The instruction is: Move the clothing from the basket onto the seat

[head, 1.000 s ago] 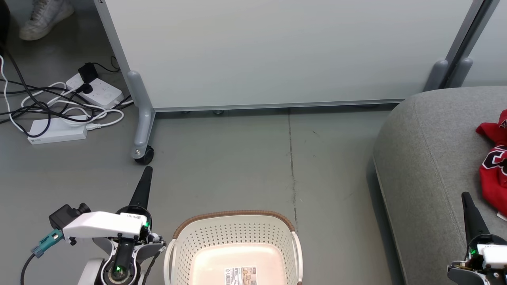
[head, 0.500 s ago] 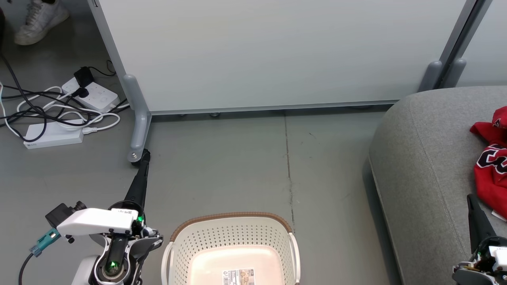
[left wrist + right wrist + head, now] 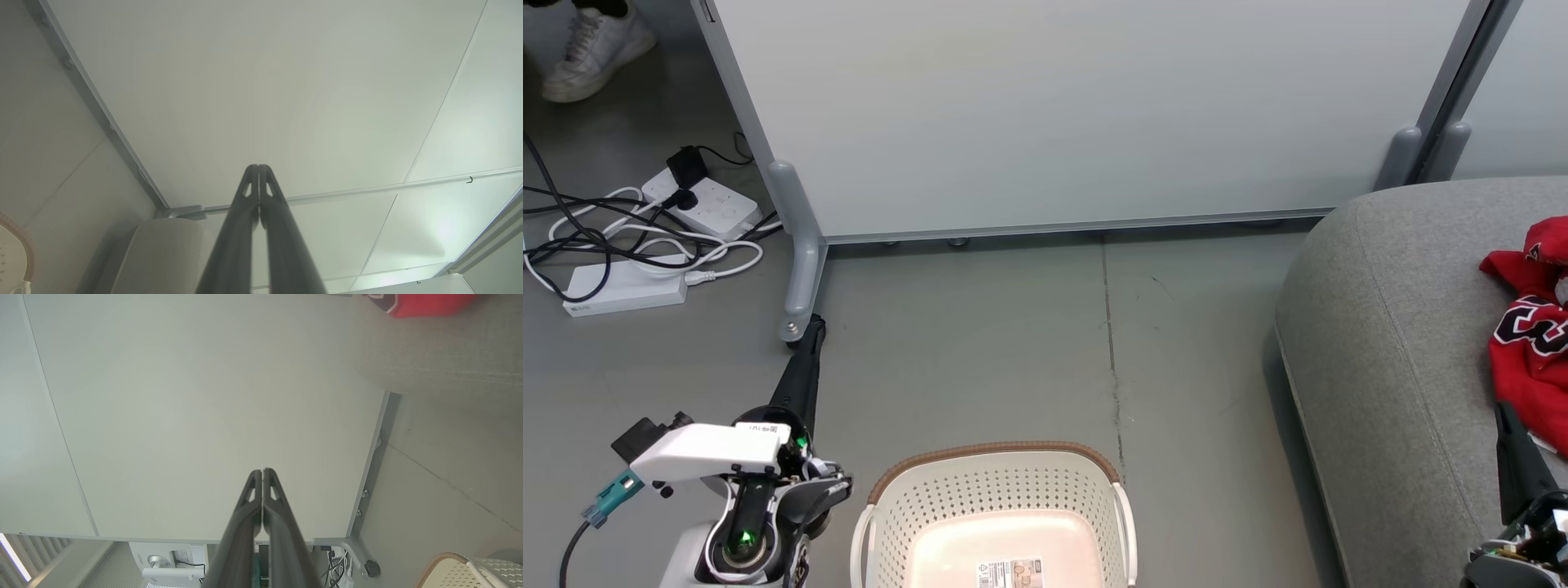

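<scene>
I have the left hand (image 3: 814, 324) and right hand (image 3: 1502, 408) pressed together, empty, since the clothing (image 3: 1529, 347) lies on the seat (image 3: 1380, 327), not the basket (image 3: 992, 490).

Left arm (image 3: 707, 449) and right arm (image 3: 1523, 551) hang low, each with its 2-fingered jaws pressed together, empty, pointing forward

Soft, even light with faint shadows, washed-out glare inside the basket (image 3: 992, 488), wrist views bowed at edges, near fingers (image 3: 235, 245) blurred
</scene>
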You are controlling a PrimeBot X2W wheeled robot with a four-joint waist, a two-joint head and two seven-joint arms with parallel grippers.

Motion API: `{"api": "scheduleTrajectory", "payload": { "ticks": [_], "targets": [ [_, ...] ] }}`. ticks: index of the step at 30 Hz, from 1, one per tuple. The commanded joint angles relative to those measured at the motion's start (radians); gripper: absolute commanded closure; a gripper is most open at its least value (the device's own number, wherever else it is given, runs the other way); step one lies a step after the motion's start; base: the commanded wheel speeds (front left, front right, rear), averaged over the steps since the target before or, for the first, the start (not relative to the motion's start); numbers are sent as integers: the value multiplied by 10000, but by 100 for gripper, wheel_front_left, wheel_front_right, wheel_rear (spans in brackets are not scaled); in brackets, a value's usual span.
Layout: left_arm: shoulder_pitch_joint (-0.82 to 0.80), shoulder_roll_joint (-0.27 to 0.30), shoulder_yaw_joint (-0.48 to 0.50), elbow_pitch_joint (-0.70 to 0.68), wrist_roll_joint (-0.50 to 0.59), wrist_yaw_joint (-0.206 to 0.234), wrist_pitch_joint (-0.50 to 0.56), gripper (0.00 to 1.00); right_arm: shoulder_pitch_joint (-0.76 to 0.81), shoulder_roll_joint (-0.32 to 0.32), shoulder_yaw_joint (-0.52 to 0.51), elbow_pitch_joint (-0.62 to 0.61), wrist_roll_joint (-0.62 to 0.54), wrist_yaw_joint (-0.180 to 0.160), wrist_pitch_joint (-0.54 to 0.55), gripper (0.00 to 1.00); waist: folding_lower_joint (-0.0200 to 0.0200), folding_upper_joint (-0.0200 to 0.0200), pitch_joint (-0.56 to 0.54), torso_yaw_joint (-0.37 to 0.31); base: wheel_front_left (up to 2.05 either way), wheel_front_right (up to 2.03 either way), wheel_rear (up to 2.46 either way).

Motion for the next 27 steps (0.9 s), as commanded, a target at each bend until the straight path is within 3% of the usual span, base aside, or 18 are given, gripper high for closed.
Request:
{"api": "scheduleTrajectory", "payload": {
  "ticks": [1, 27],
  "targets": [
    [-174, 47, 75, 21, -186, -84, 67, 100, 106, -97, -26, -9, 186, 7, 65, 100, 0, -1, -5, -10, 0, 0, 0],
    [-169, 9, 137, 36, -228, -83, 116, 100, 163, -384, 301, -85, 637, 7, -260, 100, 0, -1, -18, -35, 0, 0, 0]
  ]
}}
